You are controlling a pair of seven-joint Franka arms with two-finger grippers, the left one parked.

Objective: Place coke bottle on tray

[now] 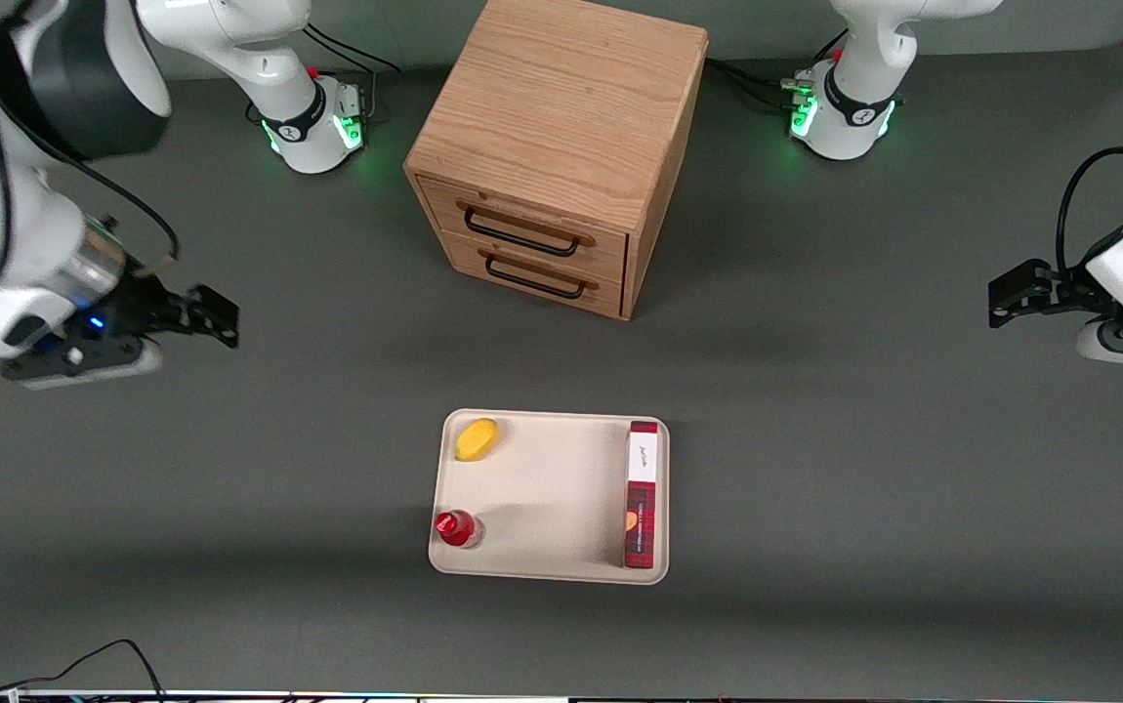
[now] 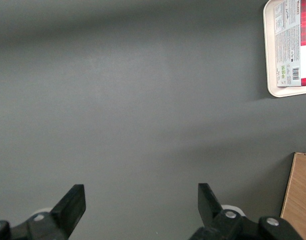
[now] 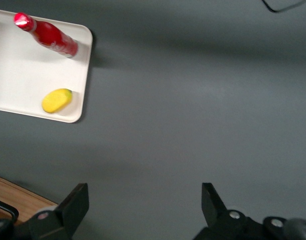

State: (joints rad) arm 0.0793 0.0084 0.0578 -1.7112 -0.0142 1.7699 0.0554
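The glossy red coke bottle (image 1: 457, 528), red-capped with a clear base, is seen standing upright in the lower left corner of the smooth beige tray (image 1: 550, 488), whose corners are rounded and rim low. A yellow oval fruit (image 1: 477, 438) and a flat red and white box (image 1: 643, 493) are also held there. The gripper (image 1: 215, 317), fingers spread wide and holding nothing, is seen at the frame's left edge above matte grey table (image 1: 864, 439). A grained wooden two-drawer cabinet (image 1: 561, 146) is seen at upper centre.

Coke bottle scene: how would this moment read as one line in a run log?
coke bottle: upright on tray | gripper: open, empty, off toward working arm's end | task: looks done
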